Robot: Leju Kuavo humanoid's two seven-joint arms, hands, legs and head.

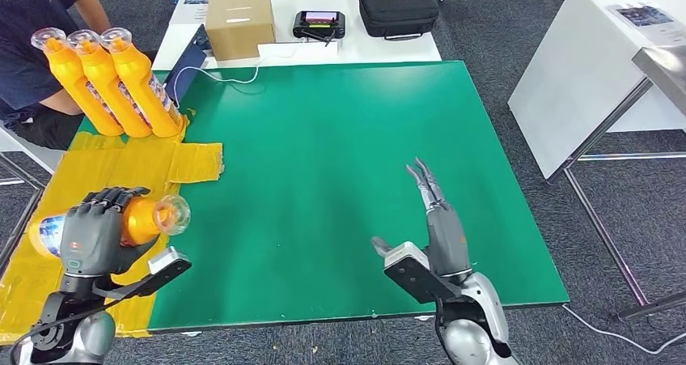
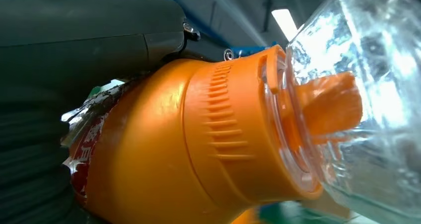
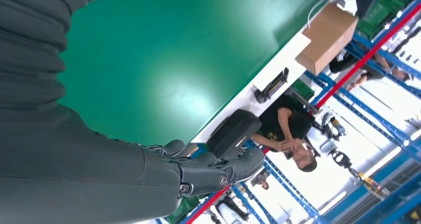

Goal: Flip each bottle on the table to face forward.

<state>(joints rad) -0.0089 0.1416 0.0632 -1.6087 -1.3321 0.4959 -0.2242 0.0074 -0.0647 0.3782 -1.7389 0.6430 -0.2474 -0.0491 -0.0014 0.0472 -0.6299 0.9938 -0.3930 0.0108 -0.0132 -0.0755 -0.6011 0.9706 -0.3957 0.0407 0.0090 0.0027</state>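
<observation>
My left hand (image 1: 95,229) grips an orange bottle (image 1: 141,219) with a clear cap, held on its side over the yellow sheet (image 1: 97,167) at the table's near left. Close up in the left wrist view, the orange bottle (image 2: 164,154) and its clear cap (image 2: 367,100) lie against my hand (image 2: 74,50). Three more orange bottles (image 1: 113,78) stand together, upright, at the far left of the sheet. My right hand (image 1: 437,219) hovers open over the green table (image 1: 340,154) near its front right, fingers straight and pointing away; the right wrist view shows its fingers (image 3: 208,172) holding nothing.
A person (image 1: 40,41) sits beyond the table's left corner, close to the standing bottles. Behind the green table, a white table carries a cardboard box (image 1: 239,23), a controller (image 1: 319,23) and a black case (image 1: 398,9). Another white table (image 1: 599,65) stands to the right.
</observation>
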